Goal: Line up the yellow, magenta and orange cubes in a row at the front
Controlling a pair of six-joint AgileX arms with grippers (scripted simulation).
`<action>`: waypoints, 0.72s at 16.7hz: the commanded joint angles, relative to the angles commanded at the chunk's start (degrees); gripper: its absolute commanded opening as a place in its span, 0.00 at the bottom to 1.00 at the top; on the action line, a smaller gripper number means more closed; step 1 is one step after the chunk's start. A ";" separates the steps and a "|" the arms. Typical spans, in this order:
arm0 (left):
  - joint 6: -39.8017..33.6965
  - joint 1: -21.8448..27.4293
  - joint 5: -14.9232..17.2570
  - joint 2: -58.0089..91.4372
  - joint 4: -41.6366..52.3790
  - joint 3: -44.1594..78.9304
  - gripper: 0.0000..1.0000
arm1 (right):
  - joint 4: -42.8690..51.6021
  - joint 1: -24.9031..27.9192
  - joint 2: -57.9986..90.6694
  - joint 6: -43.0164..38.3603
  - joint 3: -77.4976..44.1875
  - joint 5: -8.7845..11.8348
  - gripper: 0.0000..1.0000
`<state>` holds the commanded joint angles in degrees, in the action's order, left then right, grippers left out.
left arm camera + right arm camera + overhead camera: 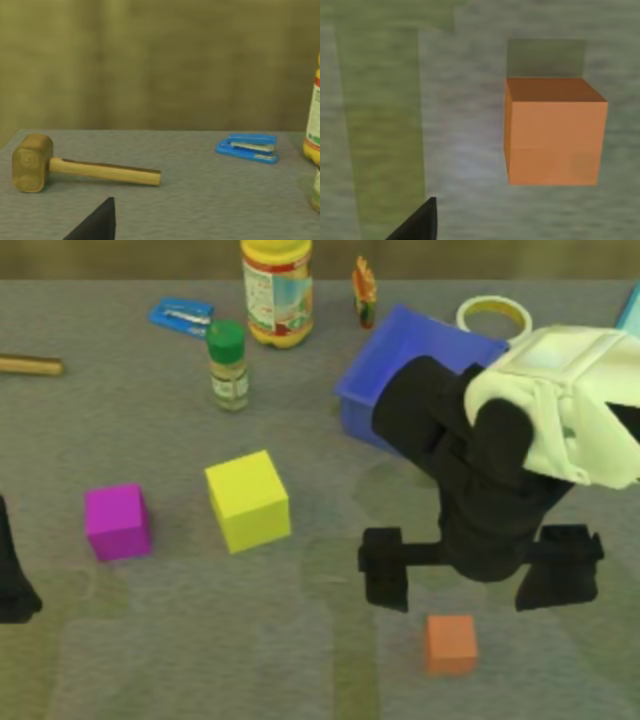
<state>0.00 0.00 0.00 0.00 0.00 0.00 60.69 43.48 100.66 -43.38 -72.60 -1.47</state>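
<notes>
The orange cube [451, 643] sits nearest the front edge of the table [200, 660], right of centre, resting free on the surface. Directly above and just behind it hangs the right claw [480, 570], its two dark fingers spread wide to either side, gripping nothing; the right wrist view looks straight down on the orange cube [554, 132]. At the left edge, the left claw [12, 585] is parked near the front, and I cannot tell how its fingers stand. Farther back lie the magenta cube [117, 522] on the left and the yellow cube [248, 500] just beside it toward the middle, the two apart. Behind these stand a green-capped jar [228, 365], a blue open box [400, 360], a yellow bottle [277, 290], a blue stapler [181, 315], a wooden mallet [75, 165] and a roll of tape [493, 313].
</notes>
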 joint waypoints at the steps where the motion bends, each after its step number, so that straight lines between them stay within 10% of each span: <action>1: 0.00 0.00 0.00 0.00 0.00 0.00 1.00 | 0.00 0.00 0.00 0.00 0.00 0.00 1.00; 12: -8.19 3.71 -0.15 36.07 21.39 28.82 1.00 | -20.37 -3.38 -38.01 14.52 28.91 1.26 1.00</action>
<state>-8.19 3.71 -0.15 36.07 21.39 28.82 40.32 40.10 62.65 -28.86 -43.69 -0.21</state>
